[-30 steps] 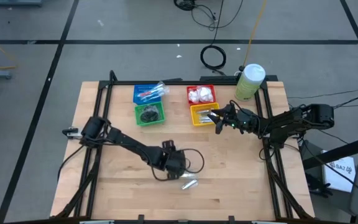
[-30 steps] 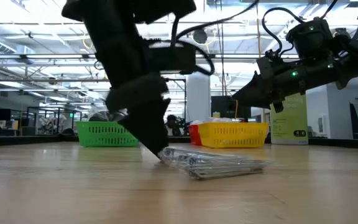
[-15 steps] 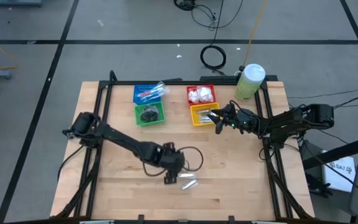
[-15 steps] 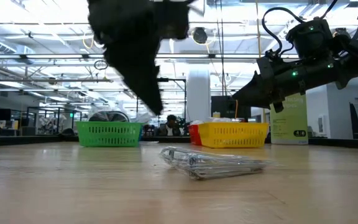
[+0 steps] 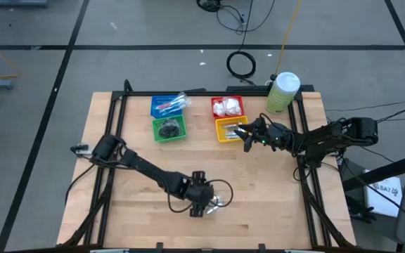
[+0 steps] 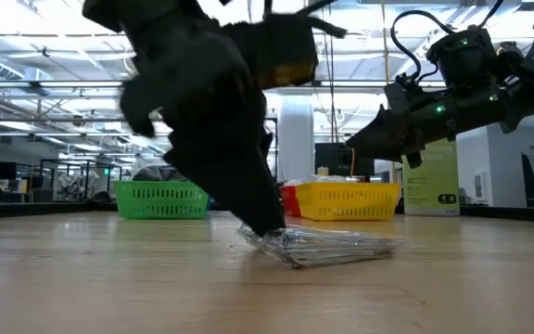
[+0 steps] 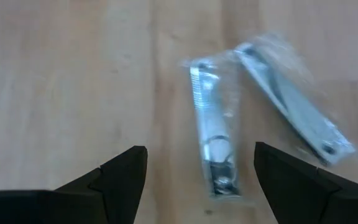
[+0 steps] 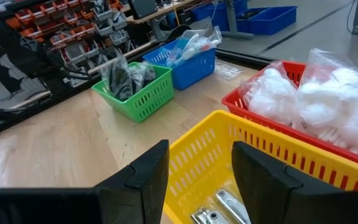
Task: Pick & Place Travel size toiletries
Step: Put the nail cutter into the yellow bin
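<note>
Two small silver toiletries in clear wrap (image 7: 213, 137) (image 7: 294, 99) lie flat on the wooden table, near its front middle (image 5: 216, 205). My left gripper (image 7: 201, 151) points steeply down over them and is open. Its fingers stand on either side of the nearer piece's end, tips close to the table (image 6: 272, 227). My right gripper (image 8: 201, 149) is open and hovers roughly level over the yellow basket (image 5: 229, 129), where more silver pieces (image 8: 219, 208) lie.
Blue (image 5: 169, 105), green (image 5: 169, 128) and red (image 5: 227, 106) baskets stand at the table's far side beside the yellow one. A pale-green canister (image 5: 283, 91) stands at the far right corner. A cable loop (image 5: 220, 184) hangs by my left wrist.
My left gripper has lifted off the table, gone toward the near and right edges, tipped steeper and come down again over the silver pieces. Its fingers have stayed open. The silver pieces have not moved.
</note>
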Controlling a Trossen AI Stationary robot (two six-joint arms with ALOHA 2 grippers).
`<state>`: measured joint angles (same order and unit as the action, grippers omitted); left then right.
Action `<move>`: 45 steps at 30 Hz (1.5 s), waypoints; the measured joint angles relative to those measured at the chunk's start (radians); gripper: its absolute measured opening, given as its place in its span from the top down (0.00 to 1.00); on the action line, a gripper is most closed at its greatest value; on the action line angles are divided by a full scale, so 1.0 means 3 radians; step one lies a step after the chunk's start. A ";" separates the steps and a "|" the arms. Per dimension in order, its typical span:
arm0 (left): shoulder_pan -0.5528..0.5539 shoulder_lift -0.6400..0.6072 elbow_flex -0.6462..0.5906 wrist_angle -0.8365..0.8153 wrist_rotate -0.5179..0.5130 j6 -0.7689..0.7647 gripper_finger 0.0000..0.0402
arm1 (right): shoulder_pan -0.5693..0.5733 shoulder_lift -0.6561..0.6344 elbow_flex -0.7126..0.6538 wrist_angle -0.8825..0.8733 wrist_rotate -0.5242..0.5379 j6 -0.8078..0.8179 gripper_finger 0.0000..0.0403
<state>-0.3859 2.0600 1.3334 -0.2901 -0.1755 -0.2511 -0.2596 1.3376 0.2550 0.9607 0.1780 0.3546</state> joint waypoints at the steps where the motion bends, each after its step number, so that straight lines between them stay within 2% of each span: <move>1: 0.0019 0.0001 0.0000 -0.0002 -0.0022 -0.0015 0.28 | 0.0000 0.0000 0.0000 -0.0001 0.0000 0.0000 0.59; 5: 0.0121 -0.0007 0.0003 -0.0048 0.0049 -0.0017 0.28 | 0.0000 0.0000 0.0000 -0.0001 0.0000 0.0001 0.59; 10: 0.0258 -0.0007 -0.0009 -0.0085 0.0357 -0.0018 0.28 | 0.0000 0.0000 0.0000 -0.0001 0.0000 0.0001 0.59; 14: 0.0320 -0.0007 -0.0069 -0.0084 0.0392 0.0129 0.28 | 0.0000 0.0000 0.0000 -0.0001 0.0001 0.0000 0.59; 19: 0.0376 -0.0018 -0.0081 -0.0160 0.0209 0.0412 0.28 | 0.0000 0.0000 0.0000 -0.0002 0.0003 0.0000 0.59; 26: 0.0557 -0.0018 -0.0081 -0.0181 -0.0198 0.0480 0.28 | 0.0000 0.0000 0.0000 -0.0002 0.0008 -0.0010 0.59; 28: 0.0615 -0.0018 -0.0081 -0.0169 -0.0071 0.0592 0.28 | 0.0000 0.0000 0.0000 -0.0003 0.0009 -0.0012 0.59; 30: 0.0651 -0.0018 -0.0081 -0.0148 0.0217 0.0678 0.28 | 0.0000 0.0000 0.0000 -0.0004 0.0010 -0.0026 0.59; 32: 0.0684 -0.0011 -0.0085 -0.0062 0.0524 0.0633 0.28 | 0.0000 0.0000 0.0000 -0.0004 0.0010 -0.0036 0.59; 34: 0.0685 -0.0004 -0.0089 0.0069 0.0679 0.0569 0.28 | -0.0001 0.0000 0.0000 -0.0005 0.0011 -0.0037 0.59; 40: 0.0692 -0.0004 -0.0067 0.0374 0.0671 0.0211 0.28 | -0.0001 0.0000 0.0000 -0.0009 0.0013 -0.0085 0.59; 43: 0.0693 -0.0004 -0.0062 0.0490 0.0670 -0.0123 0.28 | -0.0001 0.0000 0.0000 -0.0009 0.0013 -0.0086 0.59; 45: 0.0690 -0.0004 -0.0062 0.0477 0.0672 -0.0090 0.28 | -0.0001 0.0000 0.0000 -0.0009 0.0013 -0.0086 0.59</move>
<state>-0.1787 2.0586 1.3148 -0.1471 0.0261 -0.2781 -0.2600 1.3376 0.2550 0.9581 0.1818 0.3286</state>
